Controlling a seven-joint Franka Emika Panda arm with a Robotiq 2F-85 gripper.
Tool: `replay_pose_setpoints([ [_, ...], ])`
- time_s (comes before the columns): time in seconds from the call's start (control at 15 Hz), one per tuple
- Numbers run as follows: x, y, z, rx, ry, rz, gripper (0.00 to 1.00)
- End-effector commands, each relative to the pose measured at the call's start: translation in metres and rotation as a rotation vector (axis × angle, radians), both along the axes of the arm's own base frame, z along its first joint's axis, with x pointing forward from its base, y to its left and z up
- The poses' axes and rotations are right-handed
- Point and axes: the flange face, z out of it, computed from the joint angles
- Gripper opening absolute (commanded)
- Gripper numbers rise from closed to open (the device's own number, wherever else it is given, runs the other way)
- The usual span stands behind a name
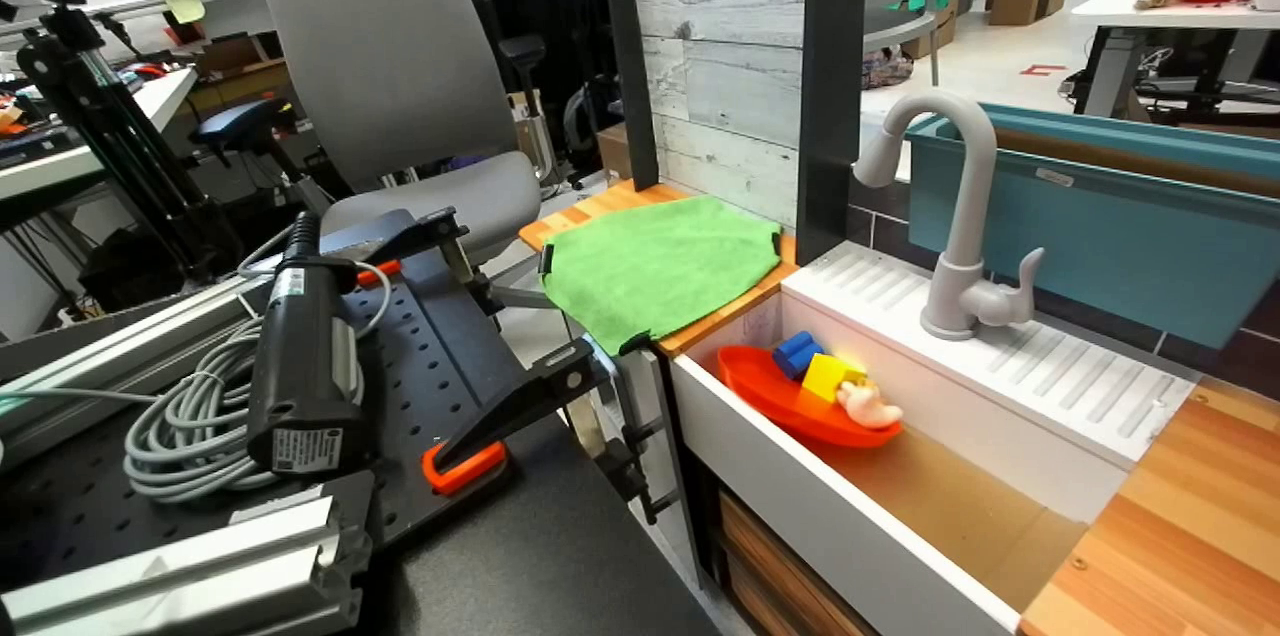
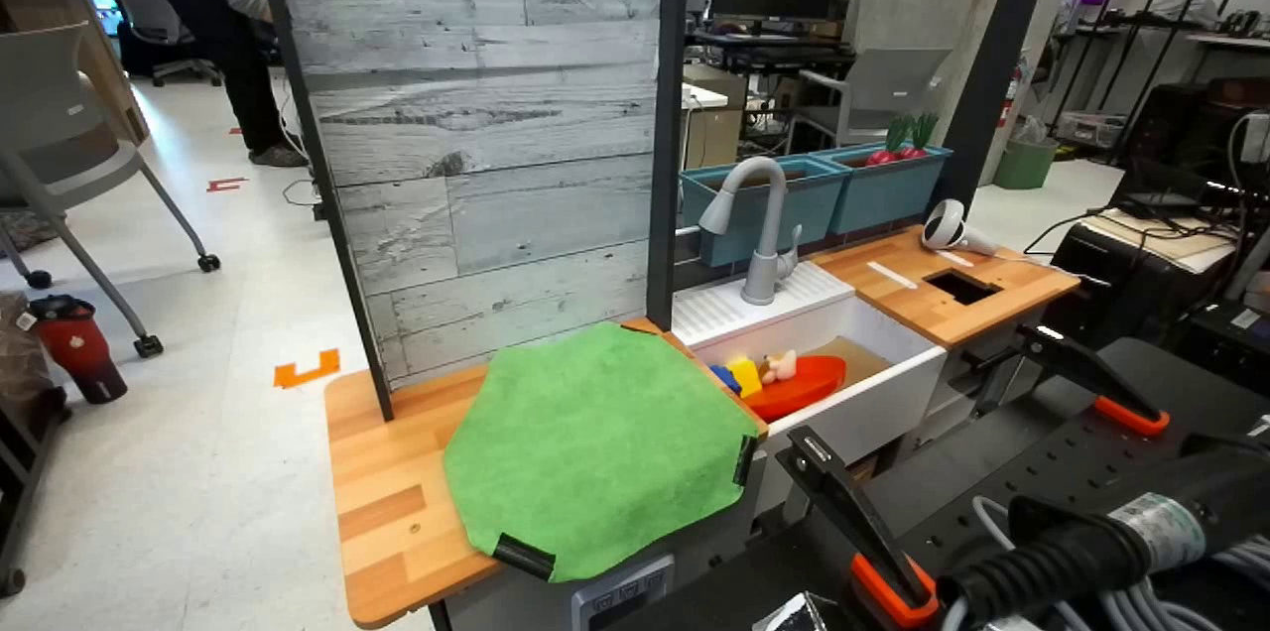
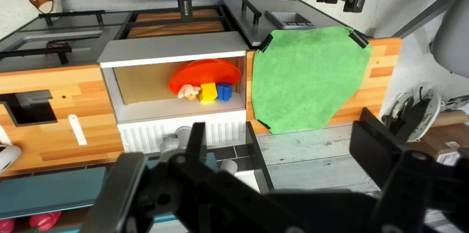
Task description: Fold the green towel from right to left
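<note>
The black two-fingered gripper (image 3: 281, 125) holds its fingers wide apart, gripping nothing, and shows only in the wrist view. In an exterior view the bright lime-green soft cloth towel (image 2: 605, 442) lies spread and unfolded on the striped wooden countertop (image 2: 387, 502), its near edge drooping past the front. Taking right as seen there, the edge to lift runs beside the white rectangular sink basin (image 2: 893, 408). A pinch at mid-edge is probably best, since one corner alone might fold the cloth diagonally. Descend slowly, slip one finger under, take a single layer, then carry it low and leftward before letting go. Narrow black strips (image 2: 744, 460) mark some corners; whether they fix the cloth down I cannot tell. The tall grey plank panel (image 2: 476, 135) at the far side could be bumped by a careless sweep.
</note>
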Motion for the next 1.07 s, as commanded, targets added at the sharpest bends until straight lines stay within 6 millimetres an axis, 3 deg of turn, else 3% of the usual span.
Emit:
replay_pose_setpoints([
  [0.0, 0.039, 0.035, -0.015, 0.0, -0.01, -0.037, 1.0],
  [0.6, 0.144, 0.127, -0.105, -0.02, -0.085, -0.121, 1.0],
  [0.73, 0.172, 0.138, -0.128, -0.019, -0.072, -0.135, 1.0],
  [0.87, 0.2, 0.135, -0.153, -0.022, -0.018, -0.176, 1.0],
  [0.93, 0.166, 0.137, -0.131, -0.032, -0.043, -0.135, 1.0],
  [1.0, 0.178, 0.137, -0.142, -0.031, -0.029, -0.149, 1.0],
])
